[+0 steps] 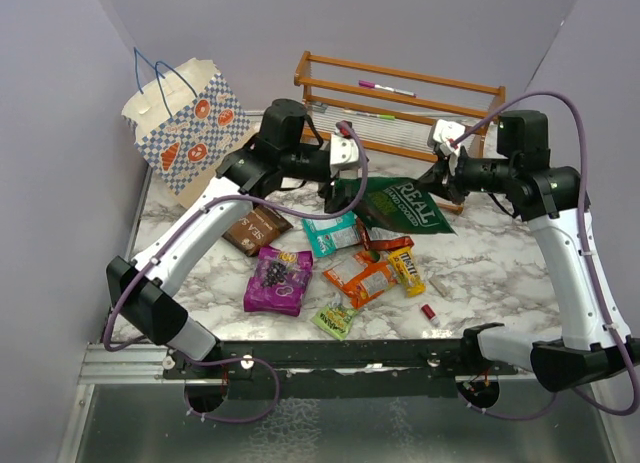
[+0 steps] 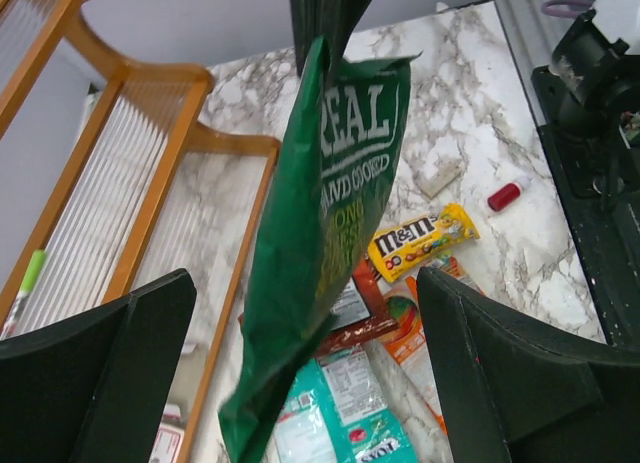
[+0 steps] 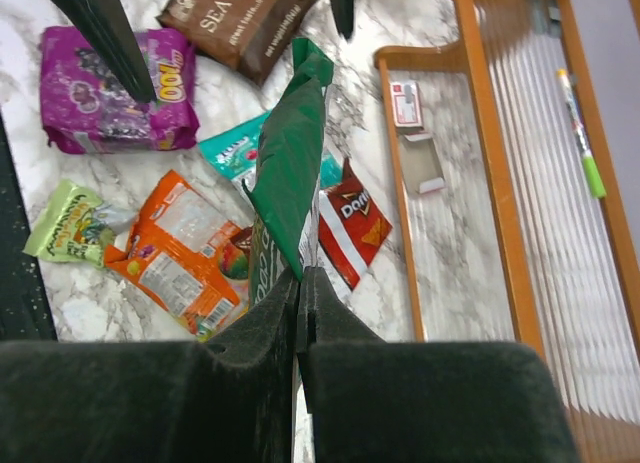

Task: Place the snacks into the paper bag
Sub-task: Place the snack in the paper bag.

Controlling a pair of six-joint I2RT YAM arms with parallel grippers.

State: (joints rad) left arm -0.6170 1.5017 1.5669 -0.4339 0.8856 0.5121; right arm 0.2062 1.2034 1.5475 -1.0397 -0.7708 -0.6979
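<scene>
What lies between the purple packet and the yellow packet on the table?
The orange packet, seen in the top view between the purple packet and the yellow packet.

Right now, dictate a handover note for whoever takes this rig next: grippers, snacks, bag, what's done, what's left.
Right gripper: shut on the green multipack, holding it up.
Left gripper: open, fingers either side of it.
Paper bag: upright, far left.
Packets lying on the table: brown, purple, teal, red, orange, yellow, light-green.
Done: nothing visibly bagged.
Left: all eight.
</scene>
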